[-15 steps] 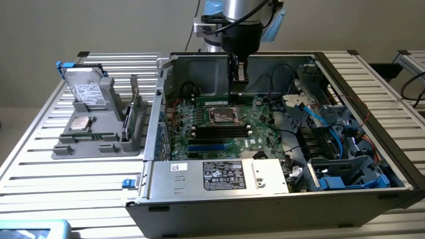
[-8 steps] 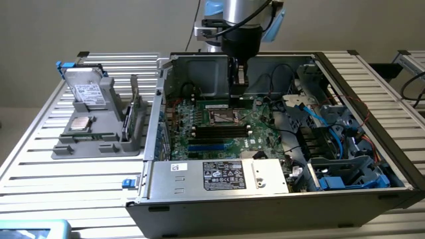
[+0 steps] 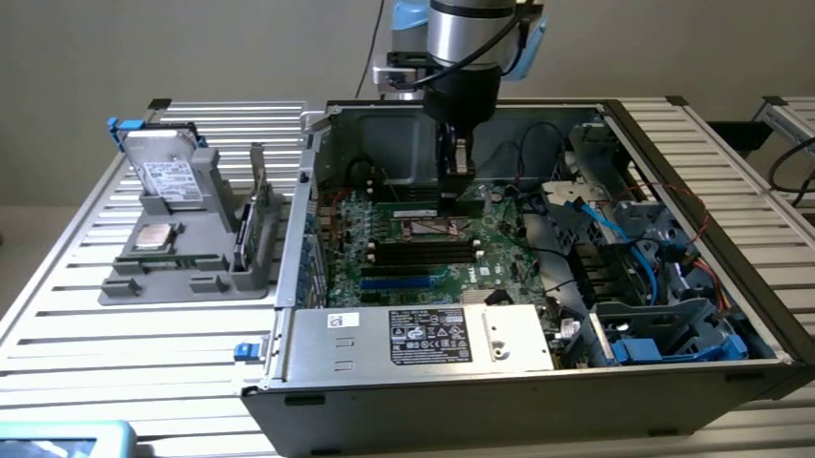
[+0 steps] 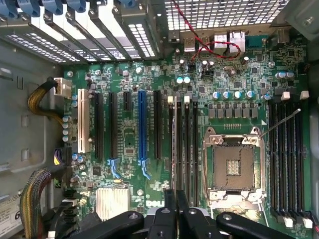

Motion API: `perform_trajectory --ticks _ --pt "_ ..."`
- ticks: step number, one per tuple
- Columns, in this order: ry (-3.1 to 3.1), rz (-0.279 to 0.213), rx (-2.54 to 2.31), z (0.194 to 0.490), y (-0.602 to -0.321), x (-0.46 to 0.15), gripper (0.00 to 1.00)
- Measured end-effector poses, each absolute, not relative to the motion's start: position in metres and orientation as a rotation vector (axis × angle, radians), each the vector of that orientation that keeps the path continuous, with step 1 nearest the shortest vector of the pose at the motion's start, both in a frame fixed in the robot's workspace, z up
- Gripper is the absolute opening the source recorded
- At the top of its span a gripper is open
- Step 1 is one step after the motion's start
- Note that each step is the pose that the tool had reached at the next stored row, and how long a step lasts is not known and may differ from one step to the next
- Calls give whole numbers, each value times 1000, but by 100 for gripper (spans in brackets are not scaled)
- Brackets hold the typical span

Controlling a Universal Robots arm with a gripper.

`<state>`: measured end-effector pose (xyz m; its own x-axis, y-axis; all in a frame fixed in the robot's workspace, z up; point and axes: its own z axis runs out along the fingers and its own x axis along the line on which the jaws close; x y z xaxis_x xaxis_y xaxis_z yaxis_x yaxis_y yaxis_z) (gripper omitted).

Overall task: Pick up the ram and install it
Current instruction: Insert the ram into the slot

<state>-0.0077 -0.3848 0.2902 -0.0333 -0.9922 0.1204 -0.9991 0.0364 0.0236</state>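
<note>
My gripper point(image 3: 455, 191) reaches down inside the open computer case point(image 3: 713, 315), just above the motherboard point(image 3: 382, 277) and beside the CPU socket point(image 3: 427, 227). In the wrist view its black fingers point(image 4: 169, 211) are pressed together on a thin strip seen edge-on, the ram point(image 4: 174, 149). The stick runs lengthwise along the black memory slots point(image 4: 187, 144) next to the CPU socket point(image 4: 233, 167). I cannot tell whether its lower edge touches a slot.
A grey parts rack point(image 3: 191, 272) outside the case holds a silver hard drive point(image 3: 166, 176), a CPU chip point(image 3: 156, 239) and an upright green card point(image 3: 261, 224). Cables point(image 3: 598, 224), drive cages point(image 3: 662, 329) and the power supply point(image 3: 421, 339) crowd the case interior. More memory slots point(image 4: 286, 154) lie beyond the socket.
</note>
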Motion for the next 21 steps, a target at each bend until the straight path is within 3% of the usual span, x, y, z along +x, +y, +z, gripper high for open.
perform_trajectory --ticks 9,21 --pt "-2172 75 2101 280 -387 -8 13" --pt "-2171 82 2100 270 -387 -7 13"
